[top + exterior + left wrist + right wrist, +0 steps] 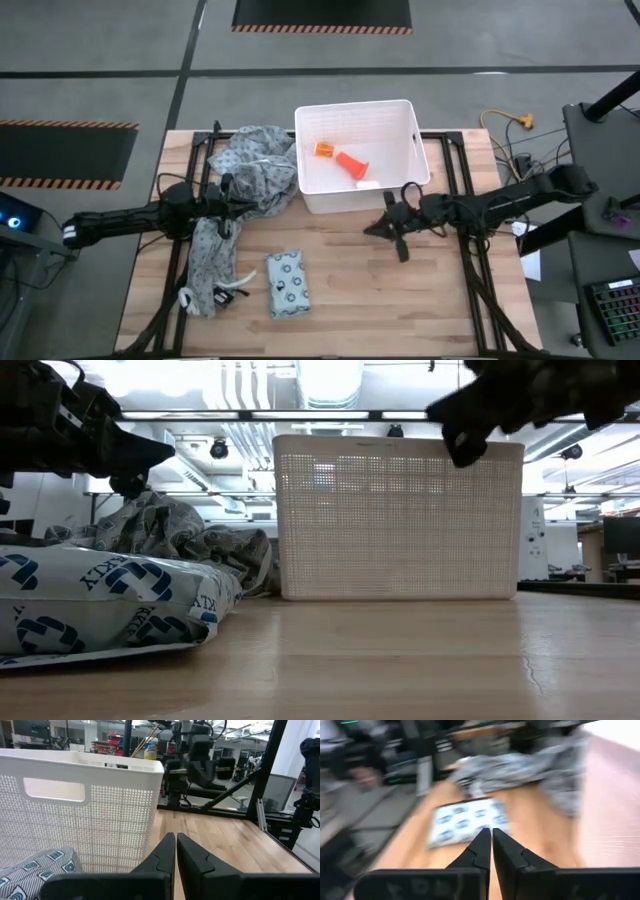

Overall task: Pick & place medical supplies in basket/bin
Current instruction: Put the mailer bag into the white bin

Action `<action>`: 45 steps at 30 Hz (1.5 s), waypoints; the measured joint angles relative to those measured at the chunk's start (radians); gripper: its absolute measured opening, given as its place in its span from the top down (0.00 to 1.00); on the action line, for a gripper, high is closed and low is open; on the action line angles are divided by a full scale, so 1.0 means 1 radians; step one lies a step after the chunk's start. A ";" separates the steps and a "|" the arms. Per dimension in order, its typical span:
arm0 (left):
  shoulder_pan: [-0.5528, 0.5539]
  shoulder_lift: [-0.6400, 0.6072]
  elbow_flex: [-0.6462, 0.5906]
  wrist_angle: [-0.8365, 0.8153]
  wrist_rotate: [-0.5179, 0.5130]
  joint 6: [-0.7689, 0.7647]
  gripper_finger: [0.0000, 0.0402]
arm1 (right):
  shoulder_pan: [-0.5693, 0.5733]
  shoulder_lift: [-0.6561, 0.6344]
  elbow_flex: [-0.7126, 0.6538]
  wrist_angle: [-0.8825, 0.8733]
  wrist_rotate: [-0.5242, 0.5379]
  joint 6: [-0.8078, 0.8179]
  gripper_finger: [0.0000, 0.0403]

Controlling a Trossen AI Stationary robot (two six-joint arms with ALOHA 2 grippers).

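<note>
Both arms are dark, nearly black, built of slim tubular links joined by bulkier rounded joints. The left arm (130,220) carries a pale band near its base end, and thin black cables loop around its wrist. The right arm (500,203) shows similar cable loops by its wrist. Each gripper's fingers (159,860) are matte black, flat-sided and wedge-shaped, tapering to narrow tips (481,842) from a broad block.
</note>
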 joint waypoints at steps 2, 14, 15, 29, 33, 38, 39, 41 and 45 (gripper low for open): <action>0.000 0.001 0.000 0.001 0.000 0.000 1.00 | -0.001 0.023 -0.017 0.016 0.110 0.000 0.98; 0.000 0.004 0.000 0.000 0.000 0.000 1.00 | -0.003 0.045 -0.010 0.108 0.305 -0.104 0.98; 0.000 0.004 0.000 0.000 0.000 0.000 1.00 | -0.003 0.037 -0.006 0.110 0.253 -0.100 0.98; 0.000 0.004 0.000 0.000 0.000 0.000 1.00 | 0.082 -0.105 -0.028 0.113 -0.174 0.000 0.98; 0.000 0.004 0.000 0.000 0.000 0.000 1.00 | 0.114 -0.155 -0.081 0.112 -0.083 -0.020 0.98; 0.000 0.004 0.000 0.000 0.000 0.000 1.00 | 0.120 -0.241 -0.172 0.130 -0.067 0.016 0.98; 0.000 0.004 0.000 0.000 0.000 0.000 1.00 | 0.119 -0.264 -0.195 0.147 -0.067 0.017 0.98; 0.000 0.004 0.000 0.000 0.000 0.000 1.00 | 0.120 -0.316 -0.245 0.190 -0.066 0.019 0.98; 0.000 0.004 0.000 0.000 0.000 0.000 1.00 | 0.119 -0.432 -0.326 0.235 0.014 0.011 0.98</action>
